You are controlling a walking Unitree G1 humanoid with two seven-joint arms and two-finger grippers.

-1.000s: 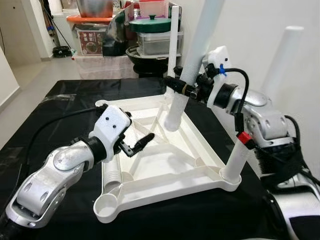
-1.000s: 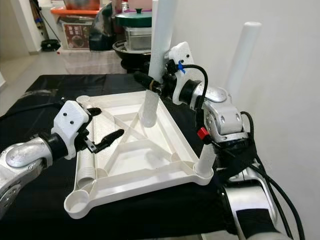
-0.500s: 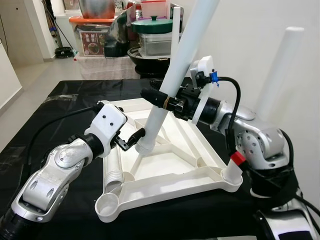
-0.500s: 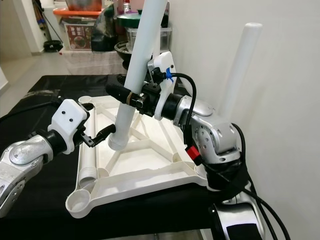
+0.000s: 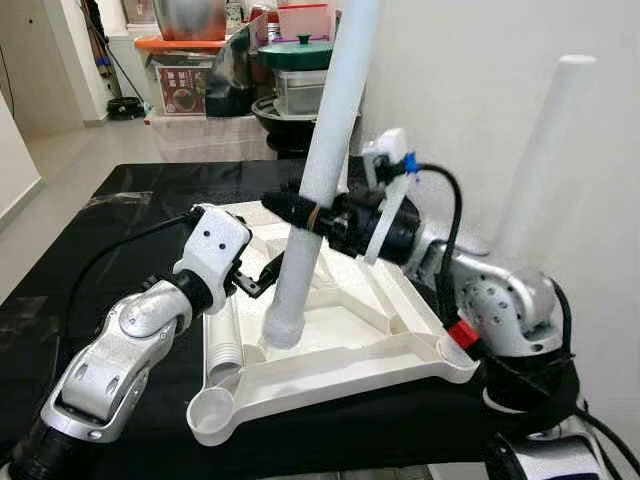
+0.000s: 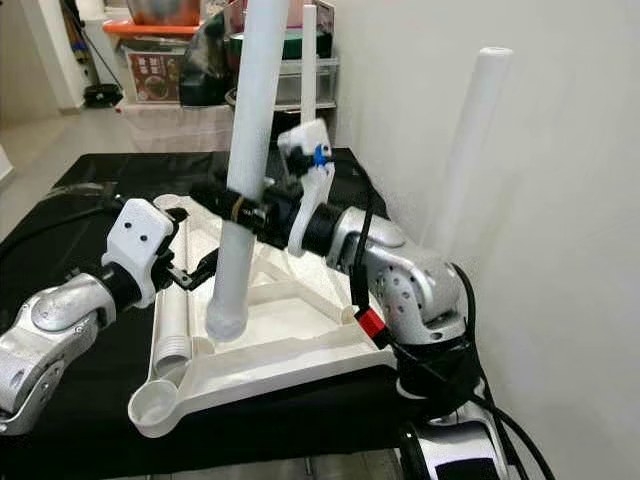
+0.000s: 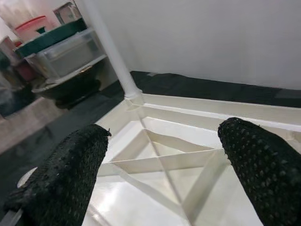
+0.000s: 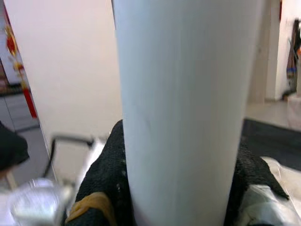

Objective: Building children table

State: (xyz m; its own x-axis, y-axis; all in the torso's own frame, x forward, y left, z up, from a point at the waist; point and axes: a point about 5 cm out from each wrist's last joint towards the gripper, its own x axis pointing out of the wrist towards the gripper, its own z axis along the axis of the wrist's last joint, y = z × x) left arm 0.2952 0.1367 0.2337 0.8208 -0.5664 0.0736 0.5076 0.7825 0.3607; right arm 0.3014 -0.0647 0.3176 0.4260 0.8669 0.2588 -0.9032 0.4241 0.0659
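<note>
The white tabletop frame (image 5: pixel 400 345) lies upside down on the black table. One white leg (image 5: pixel 540 150) stands in its near right corner socket, and another (image 6: pixel 308 50) stands at the far corner. My right gripper (image 5: pixel 303 212) is shut on a third white leg (image 5: pixel 325 150), held almost upright, its lower end (image 5: pixel 283 330) just over the frame's left part. In the right wrist view that leg (image 8: pixel 183 113) sits between the black fingers (image 8: pixel 106 188). My left gripper (image 5: pixel 262 277) is open beside the leg's lower half. A fourth leg (image 5: pixel 228 335) lies along the frame's left rail, near the empty corner socket (image 5: pixel 212 410).
Storage boxes, a green-lidded pot and bins (image 5: pixel 300 60) are stacked behind the table. A white wall (image 5: pixel 480 80) runs close along the right side. The black table (image 5: pixel 130 200) has bare cloth to the left, with floor (image 5: pixel 60 150) beyond.
My right gripper has swung the held leg leftward and nearer, standing it more upright; its lower end moved from the frame's middle to the near left part. The left gripper barely moved.
</note>
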